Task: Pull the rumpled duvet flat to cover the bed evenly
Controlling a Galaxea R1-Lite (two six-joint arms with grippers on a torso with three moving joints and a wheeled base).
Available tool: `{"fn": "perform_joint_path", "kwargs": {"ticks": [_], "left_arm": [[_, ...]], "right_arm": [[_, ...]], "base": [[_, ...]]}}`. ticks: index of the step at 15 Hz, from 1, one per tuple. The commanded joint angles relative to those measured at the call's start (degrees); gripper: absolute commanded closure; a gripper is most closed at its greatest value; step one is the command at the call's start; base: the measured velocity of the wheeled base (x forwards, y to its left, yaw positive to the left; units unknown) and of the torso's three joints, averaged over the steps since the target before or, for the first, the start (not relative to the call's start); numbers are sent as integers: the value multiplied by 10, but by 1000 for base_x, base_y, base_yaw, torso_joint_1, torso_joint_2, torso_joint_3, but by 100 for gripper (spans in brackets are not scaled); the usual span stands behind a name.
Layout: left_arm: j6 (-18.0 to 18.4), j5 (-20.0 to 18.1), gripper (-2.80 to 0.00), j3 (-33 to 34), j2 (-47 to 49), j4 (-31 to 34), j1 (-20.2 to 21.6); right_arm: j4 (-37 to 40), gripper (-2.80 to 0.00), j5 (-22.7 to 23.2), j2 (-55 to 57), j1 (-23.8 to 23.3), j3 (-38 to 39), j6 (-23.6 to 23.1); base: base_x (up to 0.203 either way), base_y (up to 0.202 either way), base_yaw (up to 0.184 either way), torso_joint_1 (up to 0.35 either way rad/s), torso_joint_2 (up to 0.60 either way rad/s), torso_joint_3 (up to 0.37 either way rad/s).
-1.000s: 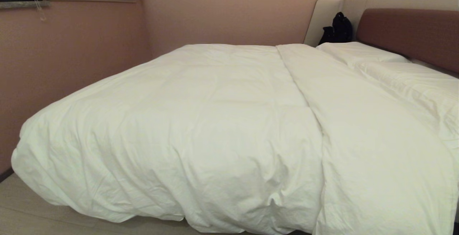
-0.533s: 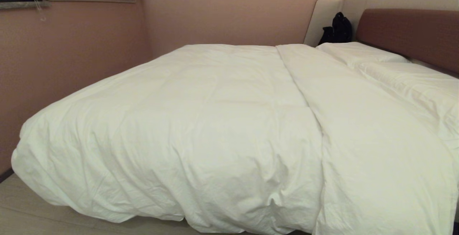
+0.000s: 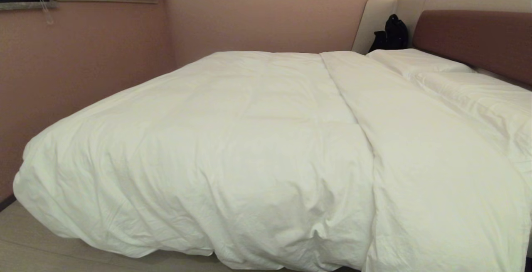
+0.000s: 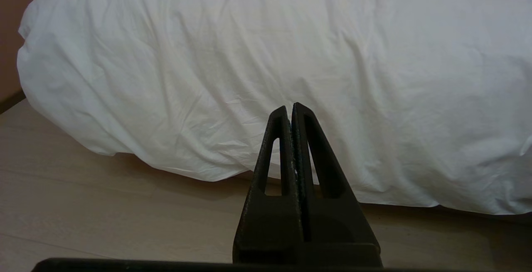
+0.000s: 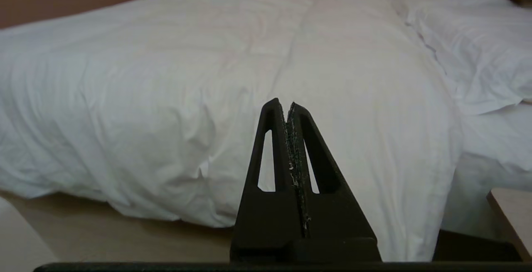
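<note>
The puffy white duvet (image 3: 232,139) lies spread over the bed (image 3: 474,39), its near edge hanging creased toward the floor. A long fold line runs across it, and the band on the headboard side lies smoother. Neither arm shows in the head view. My left gripper (image 4: 289,108) hovers shut and empty in front of the duvet's hanging edge (image 4: 249,47), clear of the cloth. My right gripper (image 5: 286,105) is also shut and empty, held off the duvet (image 5: 166,77) near the folded band.
Two white pillows (image 3: 411,62) (image 3: 478,93) lie by the reddish-brown headboard. A black bag (image 3: 392,33) sits at the bed's far corner. A pink wall (image 3: 83,64) runs close along the far side. Pale wood floor (image 3: 33,247) shows in front, and a wooden corner (image 5: 511,214) stands near the right gripper.
</note>
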Motion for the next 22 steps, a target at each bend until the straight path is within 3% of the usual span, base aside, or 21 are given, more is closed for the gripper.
{"fn": "perform_joint_path", "kwargs": {"ticks": [1, 3, 6, 9, 14, 17, 18, 22], "left_arm": [[0, 0, 0, 0, 0, 0, 0], [0, 0, 0, 0, 0, 0, 0], [0, 0, 0, 0, 0, 0, 0], [0, 0, 0, 0, 0, 0, 0], [0, 0, 0, 0, 0, 0, 0], [0, 0, 0, 0, 0, 0, 0], [0, 0, 0, 0, 0, 0, 0], [0, 0, 0, 0, 0, 0, 0]], "right_arm": [[-66, 0, -55, -12, 0, 11, 13], [-83, 0, -143, -12, 0, 23, 13], [-85, 0, -194, -13, 0, 50, 15], [-90, 0, -288, -13, 0, 102, 17], [-119, 0, -325, -13, 0, 169, 49], [-143, 0, -317, -13, 0, 202, 74], [-146, 0, -292, -13, 0, 203, 75], [-147, 0, -128, -13, 0, 204, 69]], "base": [[0, 0, 0, 0, 0, 0], [0, 0, 0, 0, 0, 0], [0, 0, 0, 0, 0, 0], [0, 0, 0, 0, 0, 0], [0, 0, 0, 0, 0, 0], [0, 0, 0, 0, 0, 0], [0, 0, 0, 0, 0, 0], [0, 0, 0, 0, 0, 0]]}}
